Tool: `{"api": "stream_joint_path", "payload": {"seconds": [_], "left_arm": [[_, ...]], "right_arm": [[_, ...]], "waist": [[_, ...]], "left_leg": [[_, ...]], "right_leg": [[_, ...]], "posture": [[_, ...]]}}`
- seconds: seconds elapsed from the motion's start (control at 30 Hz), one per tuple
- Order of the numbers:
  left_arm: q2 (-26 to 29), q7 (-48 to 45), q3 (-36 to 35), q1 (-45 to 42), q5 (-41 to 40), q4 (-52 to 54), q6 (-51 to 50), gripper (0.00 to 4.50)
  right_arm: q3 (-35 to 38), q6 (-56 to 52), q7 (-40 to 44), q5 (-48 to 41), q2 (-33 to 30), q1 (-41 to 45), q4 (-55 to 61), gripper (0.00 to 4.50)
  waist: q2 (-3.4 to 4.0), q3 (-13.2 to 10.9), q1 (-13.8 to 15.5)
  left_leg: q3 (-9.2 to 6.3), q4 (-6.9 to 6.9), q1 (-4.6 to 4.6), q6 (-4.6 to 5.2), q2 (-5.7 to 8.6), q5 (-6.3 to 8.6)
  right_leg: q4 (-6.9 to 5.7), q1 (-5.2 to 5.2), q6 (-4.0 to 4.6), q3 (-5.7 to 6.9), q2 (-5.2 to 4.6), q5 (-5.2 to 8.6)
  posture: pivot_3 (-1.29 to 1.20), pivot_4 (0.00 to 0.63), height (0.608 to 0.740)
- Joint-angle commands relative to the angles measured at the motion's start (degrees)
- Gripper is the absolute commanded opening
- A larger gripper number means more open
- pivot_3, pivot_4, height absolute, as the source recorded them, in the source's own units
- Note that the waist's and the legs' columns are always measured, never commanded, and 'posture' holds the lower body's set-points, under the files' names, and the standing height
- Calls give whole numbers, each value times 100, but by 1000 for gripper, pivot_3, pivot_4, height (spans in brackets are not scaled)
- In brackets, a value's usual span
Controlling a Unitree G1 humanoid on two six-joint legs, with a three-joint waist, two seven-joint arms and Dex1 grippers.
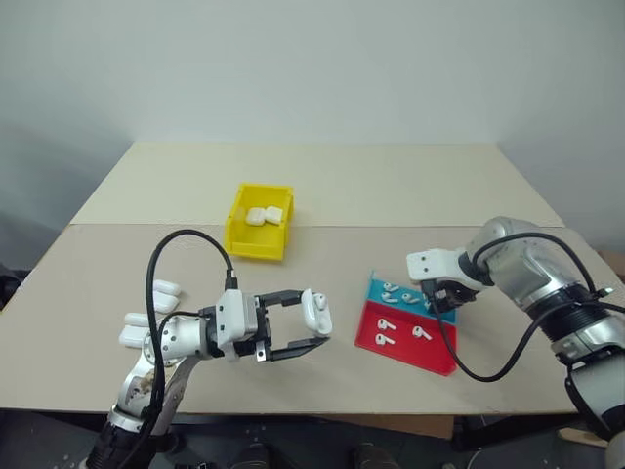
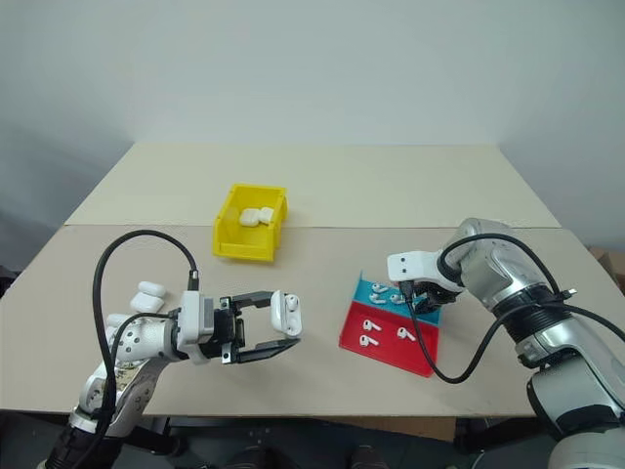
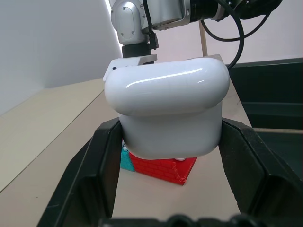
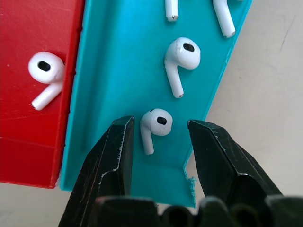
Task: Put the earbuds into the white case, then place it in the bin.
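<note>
My left gripper (image 1: pixel 314 318) is shut on the white case (image 1: pixel 314 311), held above the table's front with its lid hinged open; in the left wrist view the case (image 3: pixel 165 109) sits between both fingers. My right gripper (image 4: pixel 161 124) points down over the teal half of the tray (image 1: pixel 379 288). It stands open, its fingers on either side of one earbud (image 4: pixel 156 124) without touching it. Several more earbuds (image 1: pixel 388 324) lie on the teal and red halves. The yellow bin (image 1: pixel 256 242) stands at the table's middle, behind the left gripper.
Two white cases (image 1: pixel 264 215) lie inside the bin. Three spare cases (image 1: pixel 164 289) lie near the table's left edge beside my left arm. The red half of the tray (image 1: pixel 405 344) sits close to the front edge. A black cable loops over each arm.
</note>
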State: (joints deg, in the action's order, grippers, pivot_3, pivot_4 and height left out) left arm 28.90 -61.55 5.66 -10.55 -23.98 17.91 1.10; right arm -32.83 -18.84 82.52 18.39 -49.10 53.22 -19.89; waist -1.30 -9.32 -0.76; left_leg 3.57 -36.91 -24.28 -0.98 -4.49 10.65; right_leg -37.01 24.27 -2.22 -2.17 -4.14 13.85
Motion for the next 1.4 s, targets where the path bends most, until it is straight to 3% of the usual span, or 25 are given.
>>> {"api": "stream_joint_path", "payload": {"seconds": [0.03, 0.73, 0.83, 0.93, 1.4], "left_arm": [[36, 9, -29, -53, 17, 63, 126, 2783], [122, -5, -26, -15, -17, 153, 80, 2783], [127, -16, -33, -23, -27, 148, 81, 2783], [148, -46, -30, -32, -45, 153, 52, 2783], [96, 11, -82, -76, -127, 138, 25, 2783]], "right_arm": [[181, 109, 11, 45, 10, 49, -36, 2231], [165, 232, -18, 271, 97, 72, -289, 2231], [212, 228, 20, 226, 103, 46, -240, 1630], [258, 282, 33, 183, 101, 14, -218, 687], [401, 282, -136, 174, 63, 16, -135, 687]], "waist": [[0, 0, -3], [0, 0, 1], [0, 0, 1], [0, 0, 1], [0, 0, 0]], "left_leg": [[0, 0, 0, 0, 0, 0], [0, -1, 4, 0, 0, 0], [0, -1, 4, 0, 0, 0], [0, -1, 5, 0, 0, 0], [-1, -1, 4, 0, 0, 0]], "right_leg": [[0, 0, 0, 0, 0, 0], [-1, -6, 0, 0, 1, -1], [-1, -6, 0, 0, 0, -1], [-1, -6, 0, 0, 1, -1], [-2, -5, 0, 0, 1, -1]], "posture": [[0, 150, 740], [0, 150, 740], [0, 150, 740], [0, 150, 740], [0, 150, 740]]}}
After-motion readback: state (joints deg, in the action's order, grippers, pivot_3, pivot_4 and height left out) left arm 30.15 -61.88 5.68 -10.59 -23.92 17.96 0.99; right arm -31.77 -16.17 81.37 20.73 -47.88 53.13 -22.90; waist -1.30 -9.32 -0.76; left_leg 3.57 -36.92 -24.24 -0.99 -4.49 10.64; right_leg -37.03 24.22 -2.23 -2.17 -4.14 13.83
